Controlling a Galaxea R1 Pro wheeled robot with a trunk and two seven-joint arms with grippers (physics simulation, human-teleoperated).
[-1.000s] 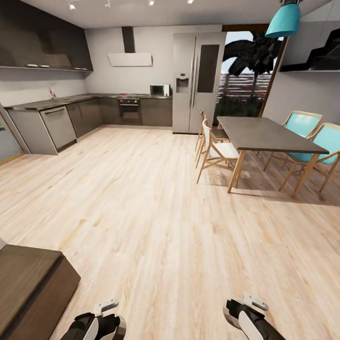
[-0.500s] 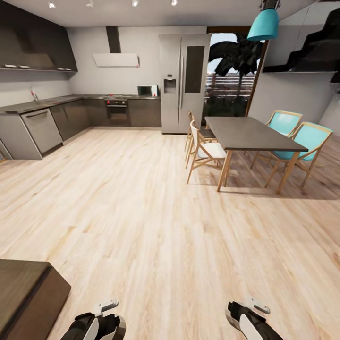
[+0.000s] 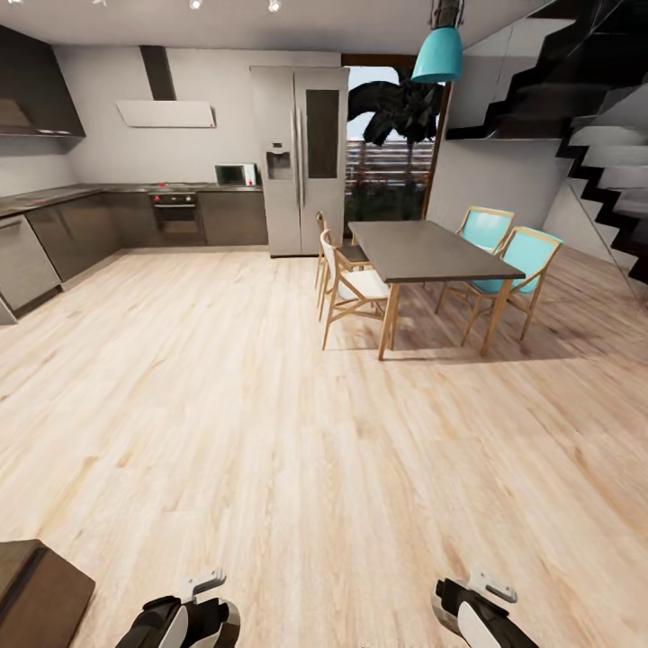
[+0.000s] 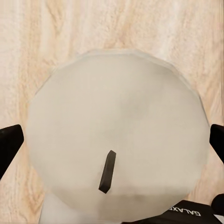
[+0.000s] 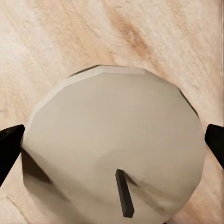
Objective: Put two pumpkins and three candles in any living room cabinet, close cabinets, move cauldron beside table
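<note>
Carry with grips firm: left gripper clamped on one pale beige stubby candle, right gripper on a second candle (wicks visible). Steer toward dark brown low wooden unit, near left, probably the cabinet; avoid jolts.

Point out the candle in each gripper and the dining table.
left candle (image 4: 116,140), left wrist view, flat top face.
right candle (image 5: 116,140), right wrist view, flat top face.
dining table (image 3: 409,247), head view, bare dark tabletop.
</note>
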